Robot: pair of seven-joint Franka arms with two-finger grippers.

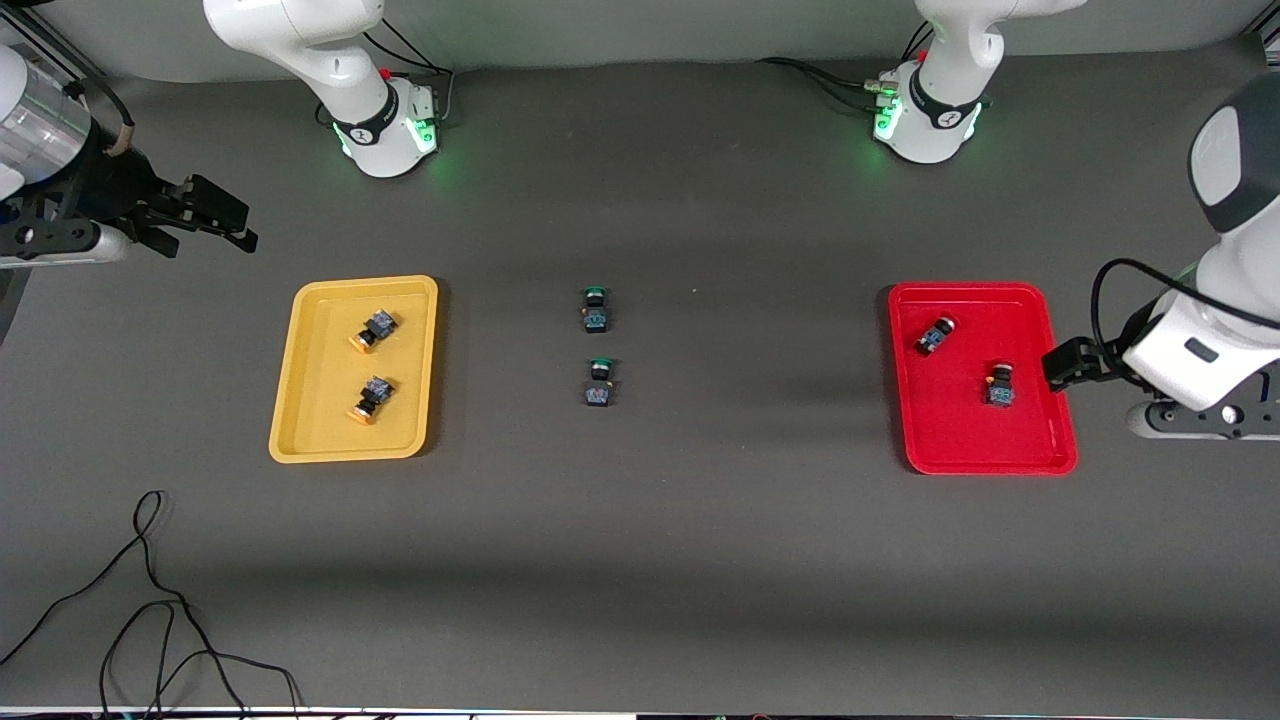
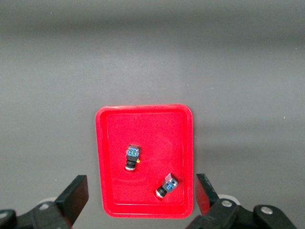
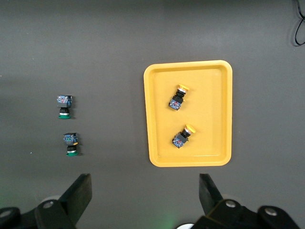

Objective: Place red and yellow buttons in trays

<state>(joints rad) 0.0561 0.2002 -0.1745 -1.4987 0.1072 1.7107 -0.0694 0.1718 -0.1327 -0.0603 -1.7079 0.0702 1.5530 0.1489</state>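
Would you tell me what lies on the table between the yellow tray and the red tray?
Two green-capped switches lie on the mat between the yellow tray and red tray, clearest in the front view.

Dark grey table (image 1: 700, 560) carries yellow tray (image 1: 300, 400), red tray (image 1: 940, 440), two green-capped switches (image 1: 597, 309) (midway), black cable (image 1: 150, 600).

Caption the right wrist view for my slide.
Two yellow-capped buttons lie in the yellow tray; two green-capped switches sit outside on the mat.

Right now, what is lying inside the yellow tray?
Inside the yellow tray lie two yellow-capped buttons, apart from each other. Nothing covers them; only the floor beneath them is hidden.
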